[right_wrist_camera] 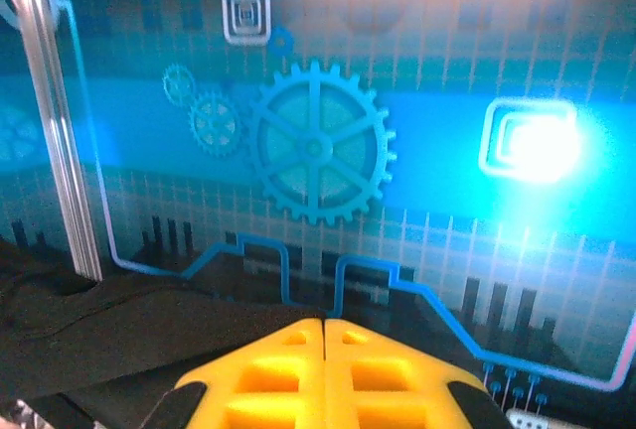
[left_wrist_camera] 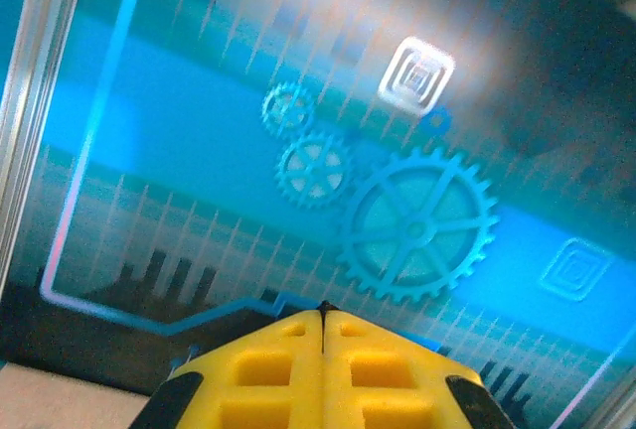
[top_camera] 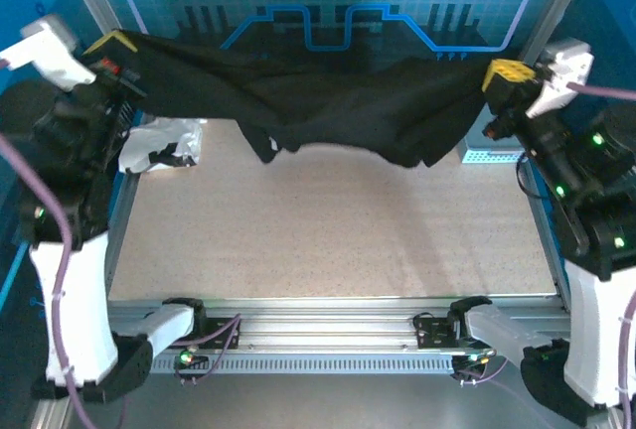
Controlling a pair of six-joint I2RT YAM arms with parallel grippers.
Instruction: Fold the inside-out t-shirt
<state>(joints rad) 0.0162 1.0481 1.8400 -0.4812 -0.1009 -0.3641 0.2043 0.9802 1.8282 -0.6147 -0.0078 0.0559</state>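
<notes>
Top external view: the inside-out t-shirt (top_camera: 338, 101) hangs stretched across the upper frame, sagging at centre above the table (top_camera: 328, 240). The left gripper (top_camera: 111, 45) and right gripper (top_camera: 509, 73) each clench one end. Lowering it well probably means a level, matched descent, clear of the plastic bag (top_camera: 164, 146) at left.
</notes>
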